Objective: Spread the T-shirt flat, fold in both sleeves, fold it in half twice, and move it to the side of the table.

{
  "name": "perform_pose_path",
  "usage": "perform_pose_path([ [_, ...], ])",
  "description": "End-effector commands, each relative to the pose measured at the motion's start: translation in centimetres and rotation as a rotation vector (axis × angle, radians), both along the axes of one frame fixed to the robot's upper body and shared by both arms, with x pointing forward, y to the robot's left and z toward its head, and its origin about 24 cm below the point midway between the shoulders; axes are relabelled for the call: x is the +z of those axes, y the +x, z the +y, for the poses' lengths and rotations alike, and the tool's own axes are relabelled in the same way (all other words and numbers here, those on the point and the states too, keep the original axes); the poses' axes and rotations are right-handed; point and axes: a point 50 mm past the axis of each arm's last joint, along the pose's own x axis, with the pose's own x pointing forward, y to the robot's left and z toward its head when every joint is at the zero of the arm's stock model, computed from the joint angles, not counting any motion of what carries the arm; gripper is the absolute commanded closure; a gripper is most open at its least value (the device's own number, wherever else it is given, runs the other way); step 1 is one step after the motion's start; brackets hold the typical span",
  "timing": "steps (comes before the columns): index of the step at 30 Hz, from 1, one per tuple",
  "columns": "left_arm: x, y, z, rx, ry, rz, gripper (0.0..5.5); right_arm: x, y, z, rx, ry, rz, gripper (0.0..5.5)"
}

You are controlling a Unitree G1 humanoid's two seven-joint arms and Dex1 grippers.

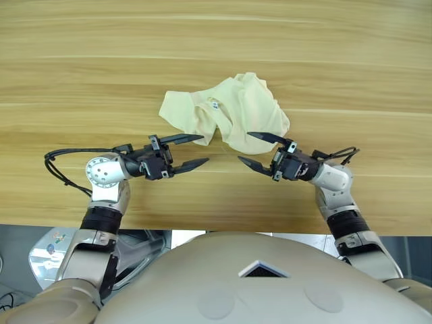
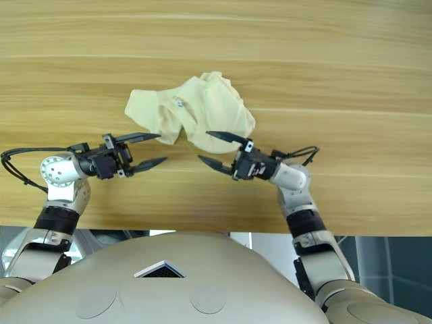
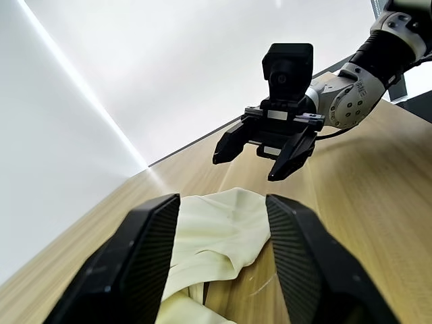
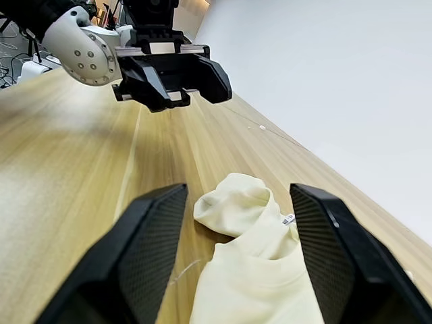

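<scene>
Likely robotics lab or test room, not home. Long light wood-grain laminate table (image 1: 216, 40) spans scene left to right, plain workbench look. Plain white wall (image 3: 169, 54) runs just behind far table edge. Grey hard floor (image 1: 17, 239) shows below near table edge. Clear plastic chair with small stickers (image 1: 50, 253) sits on floor, near left. Loose dark cables (image 4: 8, 27) and cluttered gear sit past table's left end, too blurred to identify further.

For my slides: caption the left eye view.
Left hand and right hand, both open, face each other by a crumpled T-shirt on the table.
</scene>
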Motion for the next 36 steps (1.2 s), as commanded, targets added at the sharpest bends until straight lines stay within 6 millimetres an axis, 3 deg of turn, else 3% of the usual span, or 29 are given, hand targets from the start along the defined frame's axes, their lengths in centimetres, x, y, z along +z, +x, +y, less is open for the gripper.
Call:
perform_pose_path([
  [1,0.2,0.2,-0.3,-0.015,0.011,-0.008,3.15,0.3,0.2,0.0,0.013,-0.021,-0.026,2.70],
  [19,-0.1,-0.4,0.0,-0.002,0.013,0.004,3.15,-0.1,-0.4,0.3,0.009,-0.025,-0.019,2.70],
  [26,-0.8,-0.7,1.1,0.004,0.135,0.012,3.15,-0.8,-0.8,0.0,0.022,-0.101,-0.016,2.70],
  [36,-0.5,-0.8,0.4,-0.012,0.094,0.006,3.15,-0.9,-0.9,0.3,0.007,-0.085,-0.020,2.70],
])
